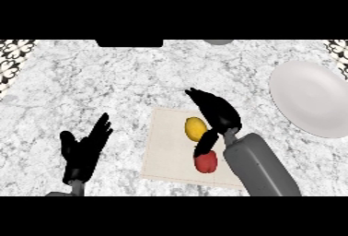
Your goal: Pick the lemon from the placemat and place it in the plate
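The lemon [195, 128] lay on the placemat [166, 152], just left of the right hand [219, 115], whose fingers [202, 97] were spread wide, holding nothing. To grasp well, they should probably close around its middle, avoiding the red fruit [206, 162] nearby. It looked yellow, oval, smooth. The plate [309, 99] sat well apart; the left hand [83, 150] rested open.

Place: a kitchen
Surface [102, 83]: grey-white marble-patterned top
Table setting: white plate [312, 99], beige placemat [166, 152]
Food: yellow lemon [195, 128] and a red fruit [206, 162] on the placemat
Corners: black-and-white patterned tile [15, 55]
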